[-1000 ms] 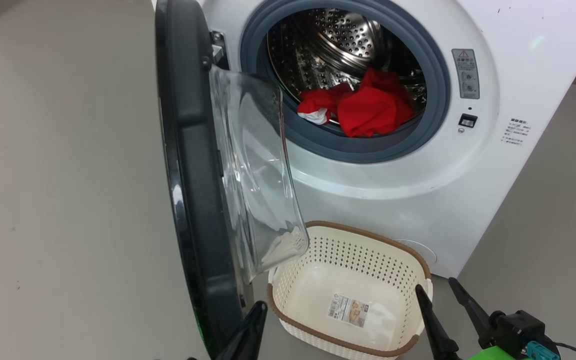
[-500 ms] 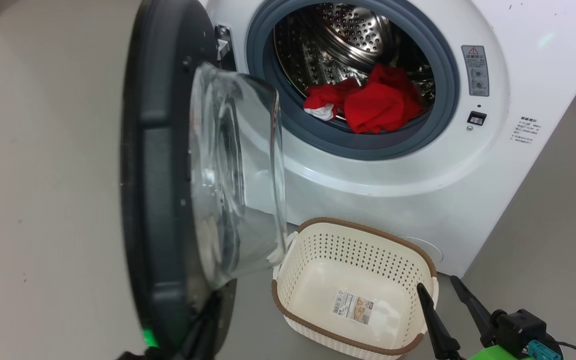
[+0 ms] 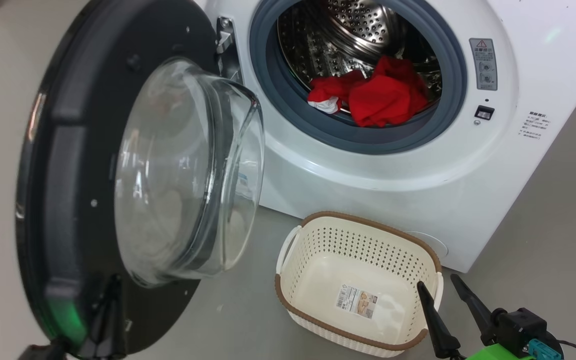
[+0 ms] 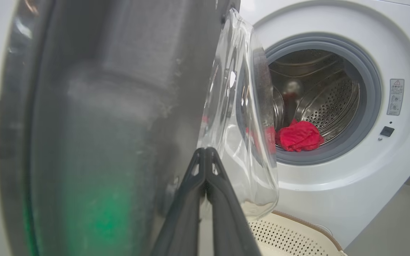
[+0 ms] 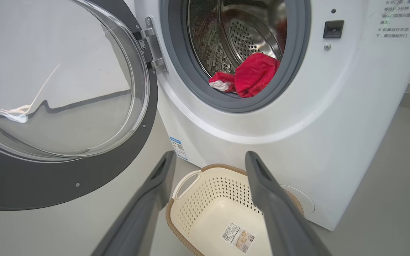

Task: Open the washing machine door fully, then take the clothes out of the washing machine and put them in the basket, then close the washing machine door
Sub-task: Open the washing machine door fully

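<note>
Fingers (image 4: 187, 206) of the left jaws are pressed tight together with nothing between them. Their tips lie against the inner face of the washing machine door (image 3: 68, 150), low on its black rim and just beside the bulging glass window (image 3: 183, 170). The right jaws stand wide apart and empty. In the head view their dark fingers (image 3: 438, 322) rise at the right end of the basket (image 3: 368, 222), one of them overlapping its brown rim. Whether that finger touches the rim cannot be told.

The basket sits on the grey floor (image 3: 543, 225), just in front of the washing machine (image 3: 368, 190) and below its round opening. A paper sticker (image 3: 358, 301) lies on the basket's bottom. The door hangs from hinges (image 5: 151, 46) on the left of the opening and stands open, its glass bowl turned toward the head camera. The clothes (image 3: 383, 97), a red heap with a white patch, lie inside the steel drum (image 3: 348, 30). They rest at its front lip, against the grey rubber ring (image 3: 448, 115).
</note>
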### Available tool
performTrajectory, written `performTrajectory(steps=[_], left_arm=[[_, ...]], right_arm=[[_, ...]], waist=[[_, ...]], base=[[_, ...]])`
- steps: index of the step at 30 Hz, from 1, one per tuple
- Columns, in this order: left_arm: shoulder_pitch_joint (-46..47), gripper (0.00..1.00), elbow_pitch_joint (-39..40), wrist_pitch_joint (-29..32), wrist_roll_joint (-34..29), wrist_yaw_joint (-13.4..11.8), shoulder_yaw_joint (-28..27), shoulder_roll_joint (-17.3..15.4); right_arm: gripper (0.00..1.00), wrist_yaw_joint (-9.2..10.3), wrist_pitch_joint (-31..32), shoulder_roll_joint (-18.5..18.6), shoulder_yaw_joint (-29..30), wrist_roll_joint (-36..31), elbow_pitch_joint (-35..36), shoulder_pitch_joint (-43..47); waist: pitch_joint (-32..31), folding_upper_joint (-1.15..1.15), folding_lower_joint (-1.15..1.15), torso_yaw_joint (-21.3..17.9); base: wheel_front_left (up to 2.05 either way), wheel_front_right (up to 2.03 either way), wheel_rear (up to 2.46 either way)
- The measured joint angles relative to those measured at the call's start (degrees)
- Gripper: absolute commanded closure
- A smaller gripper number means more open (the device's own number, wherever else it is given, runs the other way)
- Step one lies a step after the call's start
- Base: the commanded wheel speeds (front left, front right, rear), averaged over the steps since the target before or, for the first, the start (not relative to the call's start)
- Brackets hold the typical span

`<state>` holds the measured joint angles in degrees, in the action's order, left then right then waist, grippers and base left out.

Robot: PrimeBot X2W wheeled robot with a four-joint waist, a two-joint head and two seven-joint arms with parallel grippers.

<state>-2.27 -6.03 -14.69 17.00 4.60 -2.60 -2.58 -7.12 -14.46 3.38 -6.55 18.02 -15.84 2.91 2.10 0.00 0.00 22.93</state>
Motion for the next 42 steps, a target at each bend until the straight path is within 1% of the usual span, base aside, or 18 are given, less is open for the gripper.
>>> performTrajectory(steps=[9, 11, 12, 13, 16, 20, 26, 31, 32, 33, 35, 42], left_arm=[[5.2, 1.00, -5.8, 0.0, -1.0, 1.2, -8.4, -0.5], [6.1, 1.00, -6.5, 0.0, -1.2, 1.5, -9.2, -0.7], [7.9, 1.00, -8.0, 0.0, -1.6, 1.6, -10.7, -1.0], [7.9, 1.00, -8.0, 0.0, -1.6, 1.6, -10.7, -1.0], [10.8, 1.00, -10.7, 0.0, -2.0, 2.0, -13.3, -1.7], [14.5, 1.00, -13.8, 0.0, -2.0, 2.1, -17.6, -2.7], [18.2, 1.00, -17.2, 0.0, -3.0, 2.5, -22.7, -4.0], [22.5, 1.00, -20.9, 0.0, -3.9, 2.5, -25.7, -6.0], [23.4, 1.00, -21.9, 0.0, -4.2, 2.5, -26.3, -6.6], [25.4, 1.00, -24.3, 0.0, -4.5, 2.6, -27.3, -8.0], [27.1, 1.00, -26.1, 0.0, -5.0, 2.6, -28.5, -9.3], [31.1, 1.00, -30.6, 0.0, -6.0, 2.6, -31.6, -11.2]], right_arm=[[0.00, 0.00, 0.0, 0.2, -0.4, -0.3, 0.0, -0.9], [0.00, 0.00, 0.0, 0.3, -0.4, -0.5, 0.0, -0.9], [0.00, 0.00, 0.0, 0.6, -0.5, -0.5, -0.1, -1.2], [0.00, 0.00, 0.0, 0.6, -0.5, -0.5, -0.1, -1.2], [0.00, 0.00, 0.0, 0.9, -0.7, -0.5, -0.2, -2.1], [0.00, 0.00, 0.0, 1.2, -1.0, -0.9, -0.2, -3.0], [0.00, 0.00, 0.0, 1.6, -1.3, -1.0, -0.2, -3.7], [0.00, 0.00, 0.0, 1.8, -1.1, -1.6, -0.2, -5.2], [0.00, 0.00, 0.0, 1.8, -1.1, -1.6, -0.2, -5.5], [0.00, 0.00, 0.0, 1.8, -1.0, -1.7, -0.1, -5.9], [0.00, 0.00, 0.0, 1.9, -1.0, -2.1, -0.1, -6.2], [0.00, 0.00, 0.0, 2.0, -0.8, -2.6, 0.0, -7.1]], waist=[[1.3, 0.00, 0.00, -0.4], [1.6, 0.00, 0.00, -0.4], [2.2, 0.00, 0.00, -0.5], [2.2, 0.00, 0.00, -0.5], [3.2, 0.00, 0.00, -0.6], [4.5, 0.00, 0.00, -1.0], [6.3, 0.00, 0.00, -1.9], [8.1, 0.00, 0.00, -2.4], [8.5, 0.00, 0.00, -2.5], [9.3, 0.00, 0.00, -2.8], [10.0, 0.00, 0.00, -3.0], [12.1, 0.00, 0.00, -4.0]], base=[[0.00, 0.00, 0.00], [0.00, 0.00, 0.00], [0.00, 0.00, 0.00], [0.00, 0.00, 0.00], [0.00, 0.00, 0.00], [0.00, 0.00, 0.00], [0.00, 0.00, 0.00], [0.00, 0.00, 0.00], [0.00, 0.00, 0.00], [0.00, 0.00, 0.00], [0.00, 0.00, 0.00], [0.00, 0.00, 0.00]])
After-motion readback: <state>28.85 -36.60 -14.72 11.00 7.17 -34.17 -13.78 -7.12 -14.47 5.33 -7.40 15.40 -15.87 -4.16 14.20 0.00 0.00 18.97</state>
